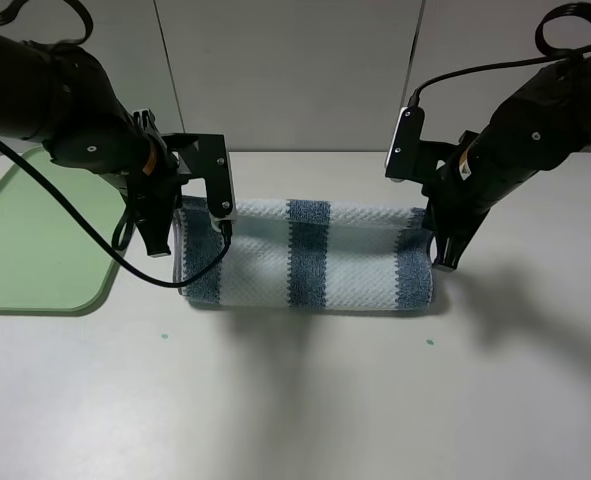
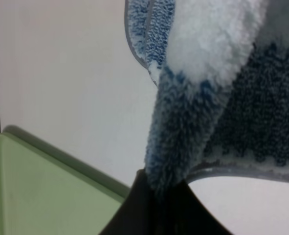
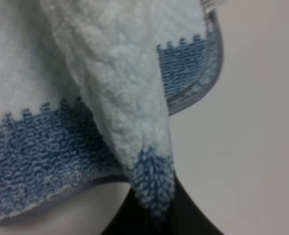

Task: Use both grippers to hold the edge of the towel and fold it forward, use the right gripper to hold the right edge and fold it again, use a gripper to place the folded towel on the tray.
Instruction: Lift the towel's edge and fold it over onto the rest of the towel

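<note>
Towel [image 1: 315, 262] lies mid-bench with its long axis left–right and its stripes running near–far. Left gripper [image 1: 160, 242] is clamped tight on a tuft at the towel's left end, and right gripper [image 1: 443, 258] is clamped tight on a tuft at the right end. Both wrist views show cloth pinched between the black fingertips and drawn up into a peak, with the grey hem hanging beside it. Each arm sits at its own end of the long axis with the cloth spanning between them. The pinch points are at the towel's far edge (which layer is held: cannot tell). Judging from the doubled look of the cloth, this is the first fold under way. The coming move is for both grippers to open and let go of the cloth. Tray [image 1: 35, 250] sits on the bench [image 1: 295, 400] left of the towel and apart from it, so the left arm is nearer to it. A black cable [image 1: 125, 262] loops from the left arm across the towel's left end and could snag.
</note>
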`<state>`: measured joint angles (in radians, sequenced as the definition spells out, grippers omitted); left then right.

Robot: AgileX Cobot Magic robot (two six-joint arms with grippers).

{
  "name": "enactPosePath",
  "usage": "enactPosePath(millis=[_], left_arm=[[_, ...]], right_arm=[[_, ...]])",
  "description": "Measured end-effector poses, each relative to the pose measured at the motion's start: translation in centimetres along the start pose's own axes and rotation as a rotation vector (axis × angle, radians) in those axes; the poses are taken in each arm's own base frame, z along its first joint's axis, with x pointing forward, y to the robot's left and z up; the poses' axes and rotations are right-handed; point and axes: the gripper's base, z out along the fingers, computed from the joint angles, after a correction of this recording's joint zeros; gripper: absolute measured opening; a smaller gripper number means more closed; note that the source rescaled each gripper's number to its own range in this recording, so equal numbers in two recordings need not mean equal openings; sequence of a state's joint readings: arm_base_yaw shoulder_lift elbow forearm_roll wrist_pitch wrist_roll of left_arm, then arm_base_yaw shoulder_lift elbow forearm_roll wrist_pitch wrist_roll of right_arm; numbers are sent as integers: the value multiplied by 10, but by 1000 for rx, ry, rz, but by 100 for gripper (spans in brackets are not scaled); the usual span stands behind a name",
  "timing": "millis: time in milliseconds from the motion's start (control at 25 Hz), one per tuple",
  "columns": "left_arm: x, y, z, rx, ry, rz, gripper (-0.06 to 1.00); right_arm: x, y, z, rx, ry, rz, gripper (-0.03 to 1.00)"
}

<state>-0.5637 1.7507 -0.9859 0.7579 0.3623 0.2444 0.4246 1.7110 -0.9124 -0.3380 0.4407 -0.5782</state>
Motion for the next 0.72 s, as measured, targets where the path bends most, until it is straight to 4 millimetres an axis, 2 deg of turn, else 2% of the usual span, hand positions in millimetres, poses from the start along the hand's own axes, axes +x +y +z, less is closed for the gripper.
enactPosePath(millis=[720], left_arm=[[-3, 1, 0, -9, -32, 0, 0]], right_arm=[[0, -3, 0, 22, -24, 2, 0]])
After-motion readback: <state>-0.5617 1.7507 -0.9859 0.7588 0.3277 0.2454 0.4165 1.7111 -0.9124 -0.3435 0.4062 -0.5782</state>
